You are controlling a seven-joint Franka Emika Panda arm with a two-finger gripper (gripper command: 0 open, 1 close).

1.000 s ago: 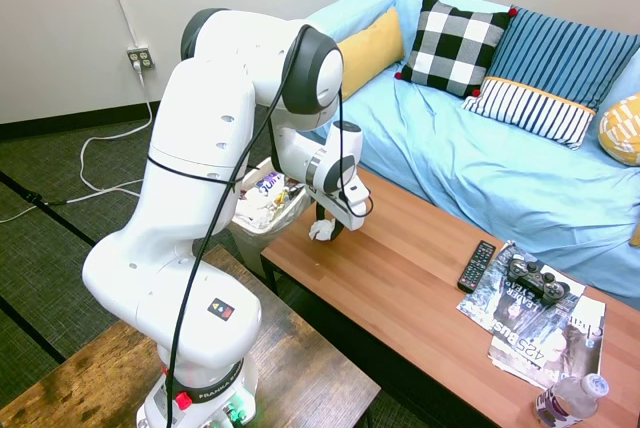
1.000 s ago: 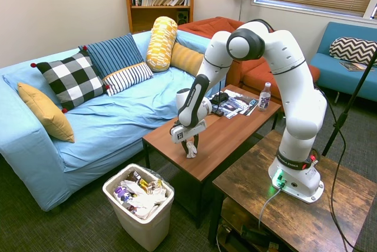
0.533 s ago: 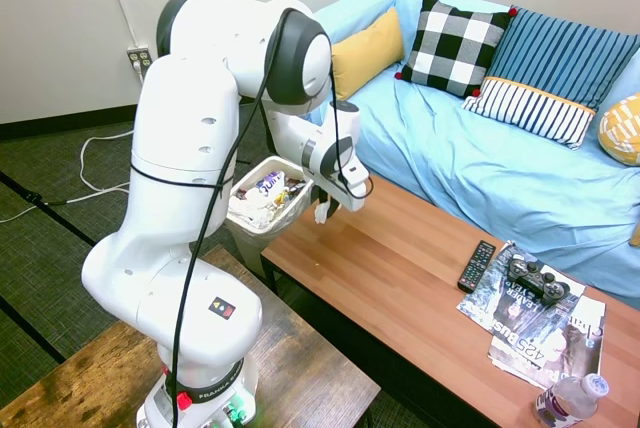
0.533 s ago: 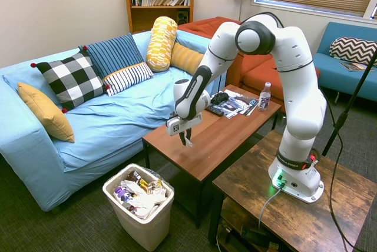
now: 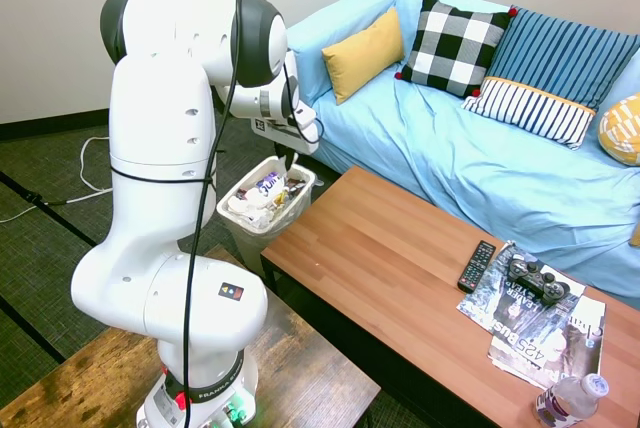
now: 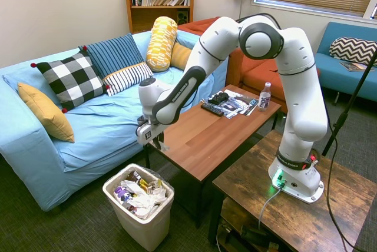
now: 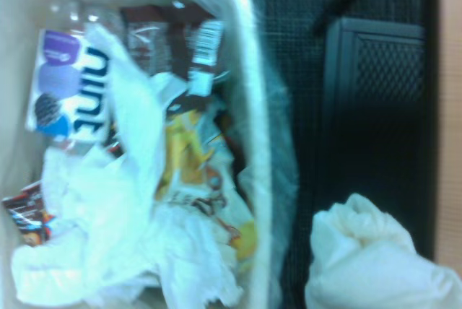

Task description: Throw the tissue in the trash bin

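Your gripper hangs in the air just past the end of the coffee table, above and a little to the table side of the trash bin. Its fingers are closed down on the tissue, which shows as a small white wad pinched at the fingertips, clear of both the tabletop and the bin. In the wrist view the tissue bulges up beside the bin's pale rim, over dark carpet rather than over the bin's opening.

From the first exterior view you see the gripper directly above the trash bin, though the tissue is too small to make out there.

The trash bin stands on the floor at the table's end, near the blue sofa. It is already well filled: crumpled white paper, a purple and white wrapper and yellow packaging lie inside.

At the far end of the table from the trash bin you have 1 black remote, a game controller lying on magazines, and a water bottle at the table corner.
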